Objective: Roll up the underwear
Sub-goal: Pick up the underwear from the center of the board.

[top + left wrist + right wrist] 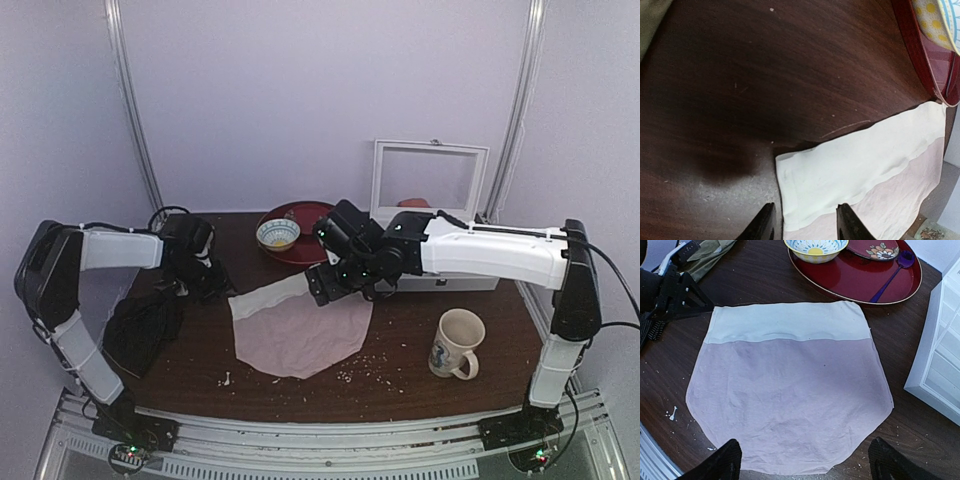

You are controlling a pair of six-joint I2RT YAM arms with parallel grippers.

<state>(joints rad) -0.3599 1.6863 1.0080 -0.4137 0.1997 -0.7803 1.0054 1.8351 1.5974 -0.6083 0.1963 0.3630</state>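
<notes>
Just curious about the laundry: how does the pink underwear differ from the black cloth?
The underwear is pale pink with a whitish waistband; the black cloth is dark throughout. The underwear lies spread flat; the black cloth sits bunched. Both rest on the table.

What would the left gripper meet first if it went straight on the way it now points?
Most likely the end of the whitish waistband of the underwear, lying just ahead of the left gripper between its open fingertips, with the table under it; depth is hard to judge.
</notes>
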